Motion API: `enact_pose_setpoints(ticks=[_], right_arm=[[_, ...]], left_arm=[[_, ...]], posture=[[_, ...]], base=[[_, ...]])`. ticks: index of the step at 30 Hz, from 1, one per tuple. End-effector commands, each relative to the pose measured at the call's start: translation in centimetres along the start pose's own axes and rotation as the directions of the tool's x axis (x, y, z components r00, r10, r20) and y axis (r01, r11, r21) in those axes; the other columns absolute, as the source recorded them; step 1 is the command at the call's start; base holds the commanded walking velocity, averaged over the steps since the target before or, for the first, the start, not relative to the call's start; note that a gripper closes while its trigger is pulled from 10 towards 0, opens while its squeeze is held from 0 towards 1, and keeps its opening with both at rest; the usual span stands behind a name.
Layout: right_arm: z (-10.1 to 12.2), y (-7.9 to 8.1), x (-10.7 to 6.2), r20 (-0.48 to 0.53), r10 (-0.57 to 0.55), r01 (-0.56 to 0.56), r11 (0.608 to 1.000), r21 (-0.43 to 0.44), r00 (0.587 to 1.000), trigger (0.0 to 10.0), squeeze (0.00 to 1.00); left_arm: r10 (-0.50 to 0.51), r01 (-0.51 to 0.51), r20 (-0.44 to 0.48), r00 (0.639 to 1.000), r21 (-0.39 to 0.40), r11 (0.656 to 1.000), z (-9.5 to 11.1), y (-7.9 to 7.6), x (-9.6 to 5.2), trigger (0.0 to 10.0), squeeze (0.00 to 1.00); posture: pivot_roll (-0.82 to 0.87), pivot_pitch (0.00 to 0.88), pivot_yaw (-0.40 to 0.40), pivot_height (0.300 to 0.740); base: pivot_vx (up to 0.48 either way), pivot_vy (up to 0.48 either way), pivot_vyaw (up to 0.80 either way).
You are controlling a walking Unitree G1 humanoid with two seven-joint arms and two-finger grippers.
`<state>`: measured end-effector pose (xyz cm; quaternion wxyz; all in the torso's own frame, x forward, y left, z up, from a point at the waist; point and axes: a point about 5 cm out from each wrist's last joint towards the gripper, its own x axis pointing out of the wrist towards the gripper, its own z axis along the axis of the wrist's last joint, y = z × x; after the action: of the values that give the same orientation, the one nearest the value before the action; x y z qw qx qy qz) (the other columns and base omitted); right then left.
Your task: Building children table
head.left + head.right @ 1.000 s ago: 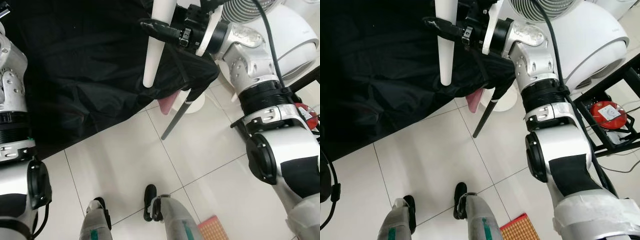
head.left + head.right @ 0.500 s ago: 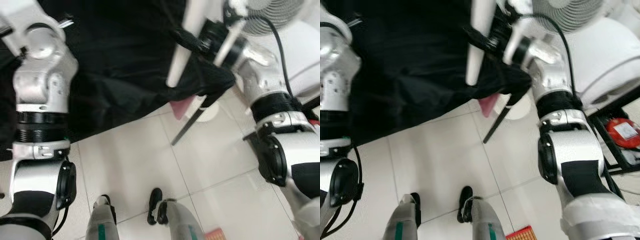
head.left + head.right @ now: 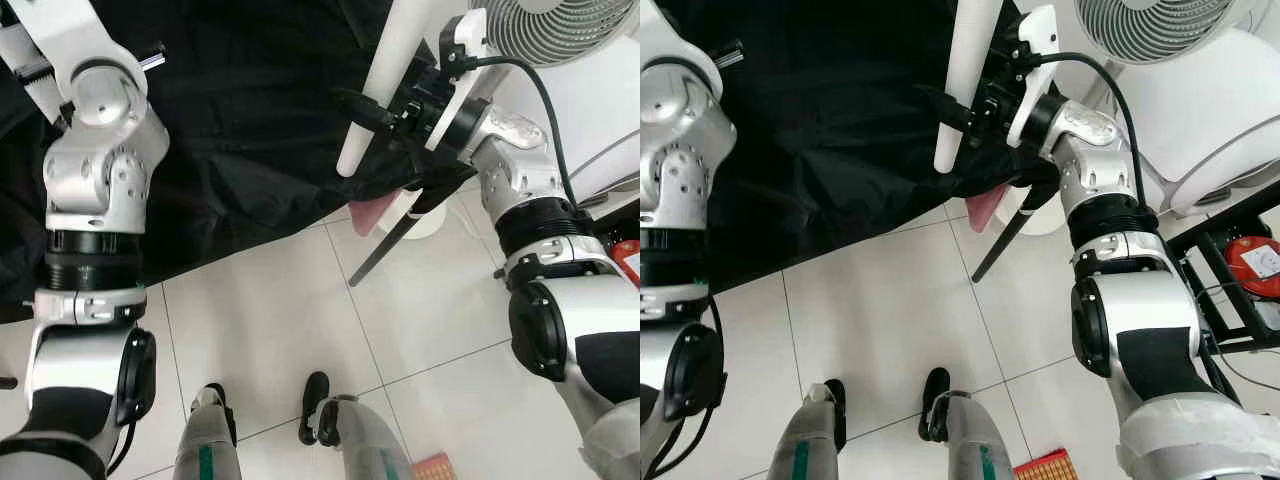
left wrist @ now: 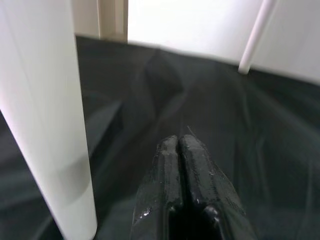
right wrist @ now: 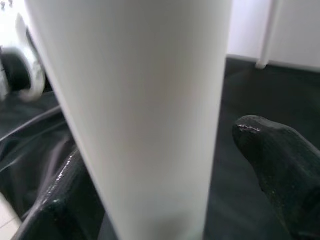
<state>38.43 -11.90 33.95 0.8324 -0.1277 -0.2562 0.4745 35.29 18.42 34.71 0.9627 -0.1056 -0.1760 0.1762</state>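
Two grippers, neither loaded. Right gripper (image 3: 385, 105): black fingers (image 5: 280, 165) open around one white table leg (image 3: 385, 75), standing on the black cloth (image 3: 230, 150); the leg passes crosswise between the fingers, its long axis steep and slightly tilted, the rounded lower end resting on the cloth, the upper end running out of the top of the head views. Left gripper (image 4: 182, 165): fingers pressed together, holding nothing, poised over the same cloth with another white leg standing just beside it in its wrist view; the left arm (image 3: 95, 190) is raised on the robot's left, well apart from the right wrist. Judgement: neither arm carries the part, and any seating of the leg turns on swinging its long axis into line with a socket, and none can be made out here. Further count: one more slim white post (image 4: 255, 37) at the far edge of the cloth, one dark rod (image 3: 385, 250) slanting onto the tiled floor (image 3: 260, 330), one pink item (image 3: 365, 215) partly under the cloth edge, one fan (image 3: 560, 25), two robot feet.
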Motion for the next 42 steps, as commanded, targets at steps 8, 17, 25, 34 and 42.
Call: enact_pose_setpoints(ticks=[8, 17, 25, 34, 42], right_arm=[[-0.8, 1.2, -3.2, 0.052, -0.215, 0.216, 0.976, -0.007, 0.975, 10.0, 0.00], [-1.2, 2.8, -5.2, 0.064, -0.346, 0.345, 0.938, 0.033, 0.936, 10.0, 0.00], [-1.8, 5.9, -7.0, 0.031, -0.452, 0.448, 0.889, 0.089, 0.891, 10.0, 0.00], [-1.6, 6.6, -7.2, 0.009, -0.466, 0.463, 0.880, 0.103, 0.885, 10.0, 0.00], [-1.3, 7.0, -7.6, -0.015, -0.487, 0.485, 0.868, 0.105, 0.873, 10.0, 0.00]], left_arm=[[-0.246, 0.246, -0.067, 0.967, -0.003, 0.969, -1.8, -1.0, -1.5, 10.0, 0.00], [-0.324, 0.325, -0.082, 0.943, -0.003, 0.946, -2.5, -1.6, -2.5, 10.0, 0.00], [-0.418, 0.420, -0.092, 0.904, -0.007, 0.908, -2.8, -1.9, -4.0, 10.0, 0.00], [-0.422, 0.423, -0.109, 0.900, -0.019, 0.906, -3.3, -2.0, -4.5, 10.0, 0.00], [-0.442, 0.443, -0.121, 0.889, -0.017, 0.896, -3.6, -1.9, -5.1, 10.0, 0.00]], posture=[[0.14, 0.302, -0.093, 0.740], [0.15, 0.286, -0.077, 0.740], [0.15, 0.272, -0.064, 0.740], [0.15, 0.265, -0.067, 0.740], [0.14, 0.258, -0.069, 0.740]], base=[[0.000, 0.000, 0.00], [0.000, 0.000, 0.00], [0.000, 0.000, 0.00], [0.000, 0.000, 0.00], [0.000, 0.000, 0.00]])
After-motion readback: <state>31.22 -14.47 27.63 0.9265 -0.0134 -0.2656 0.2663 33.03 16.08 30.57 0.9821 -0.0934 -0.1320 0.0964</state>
